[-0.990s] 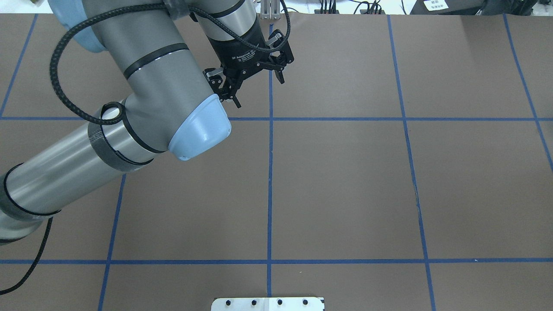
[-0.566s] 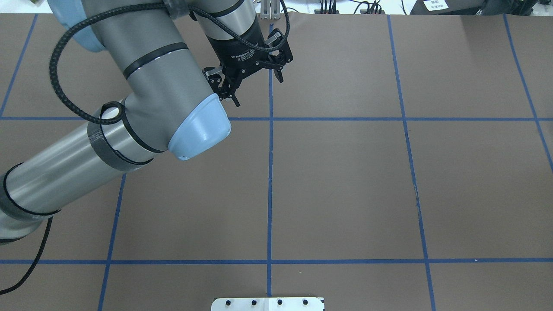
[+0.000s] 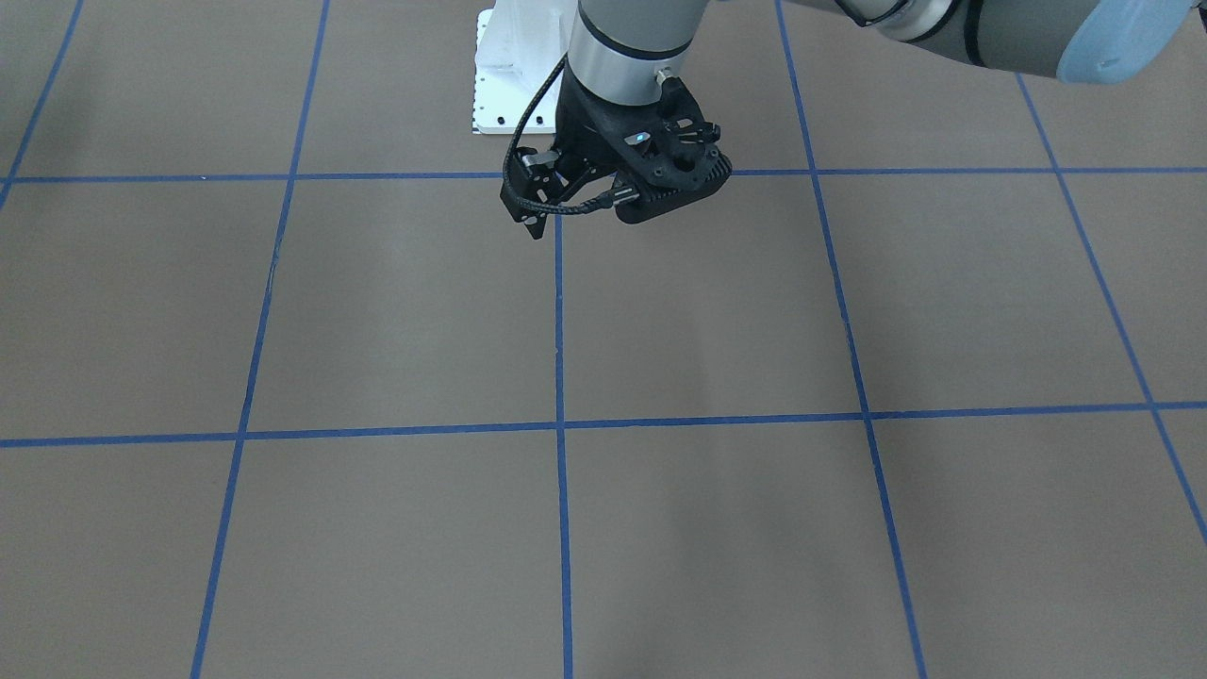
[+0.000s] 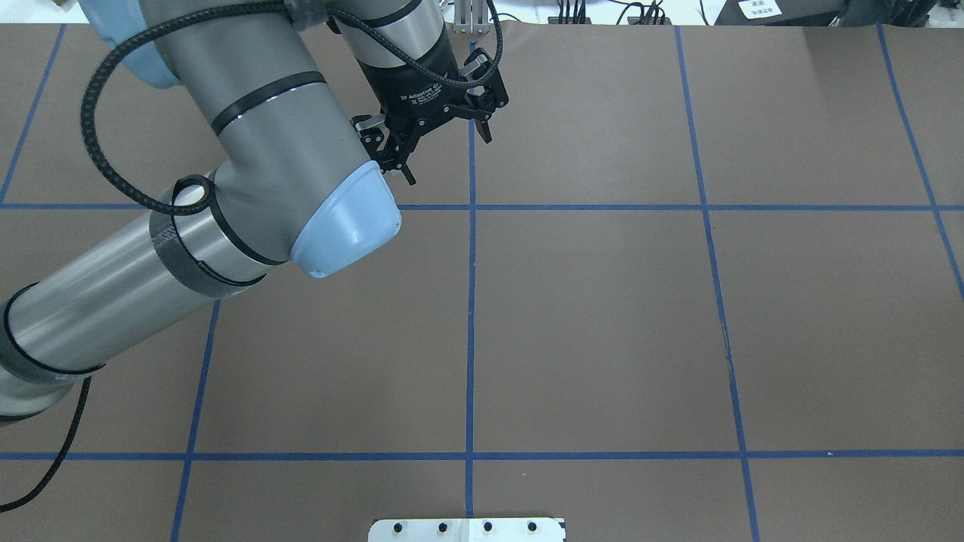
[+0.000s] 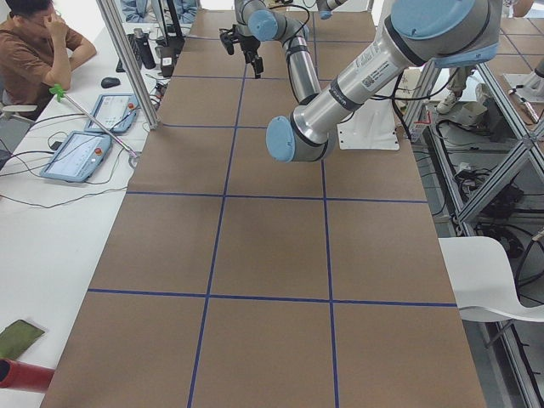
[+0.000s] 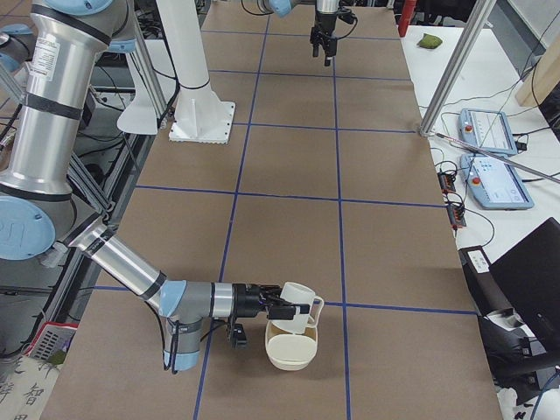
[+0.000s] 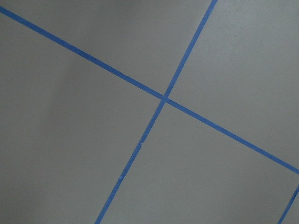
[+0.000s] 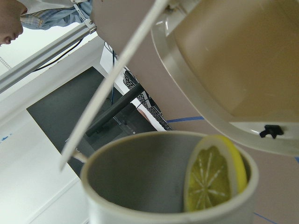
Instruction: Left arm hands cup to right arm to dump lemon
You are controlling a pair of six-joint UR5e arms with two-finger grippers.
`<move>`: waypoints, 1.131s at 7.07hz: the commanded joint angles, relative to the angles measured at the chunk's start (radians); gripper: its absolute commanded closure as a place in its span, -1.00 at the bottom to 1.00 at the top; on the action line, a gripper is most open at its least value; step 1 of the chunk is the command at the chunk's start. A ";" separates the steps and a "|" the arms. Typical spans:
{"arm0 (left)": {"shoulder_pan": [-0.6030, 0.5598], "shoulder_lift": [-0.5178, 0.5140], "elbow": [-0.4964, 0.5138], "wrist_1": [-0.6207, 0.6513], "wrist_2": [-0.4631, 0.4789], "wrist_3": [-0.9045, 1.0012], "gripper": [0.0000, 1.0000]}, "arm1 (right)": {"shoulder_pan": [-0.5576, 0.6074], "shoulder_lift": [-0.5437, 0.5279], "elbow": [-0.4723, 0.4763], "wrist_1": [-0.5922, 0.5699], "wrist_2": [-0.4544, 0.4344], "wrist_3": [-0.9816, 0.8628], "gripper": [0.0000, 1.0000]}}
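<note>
Overhead exterior showed the left gripper [image 4: 449,158] spread, lettered "2F Adaptive G"; the right gripper [image 6: 282,308] met the cup [image 6: 302,318], lemon [image 8: 214,173] inside, its jaws closed on it.

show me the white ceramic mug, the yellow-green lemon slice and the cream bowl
white ceramic mug [image 6: 297,294], exterior right view, side wall
yellow-green lemon slice [image 8: 212,175], right wrist view, cut face
cream bowl [image 6: 290,356], exterior right view, outer wall
</note>
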 commanded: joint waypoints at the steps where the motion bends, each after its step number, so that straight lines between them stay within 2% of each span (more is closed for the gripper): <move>1: 0.000 -0.004 0.000 0.005 0.002 0.000 -1.00 | 0.003 0.000 -0.002 0.010 0.000 0.084 0.34; 3: -0.006 -0.004 0.001 0.005 0.006 0.003 -1.00 | 0.003 0.009 -0.057 0.071 -0.001 0.127 0.33; 6: -0.005 -0.006 0.000 0.017 0.009 0.003 -1.00 | 0.003 0.011 -0.064 0.104 -0.001 0.193 0.34; 7: -0.006 -0.006 0.000 0.017 0.009 0.003 -1.00 | 0.003 0.011 -0.062 0.111 0.003 0.182 0.41; 8: -0.003 -0.006 0.000 0.017 0.009 0.003 -1.00 | 0.003 0.032 -0.046 0.134 0.007 0.092 0.53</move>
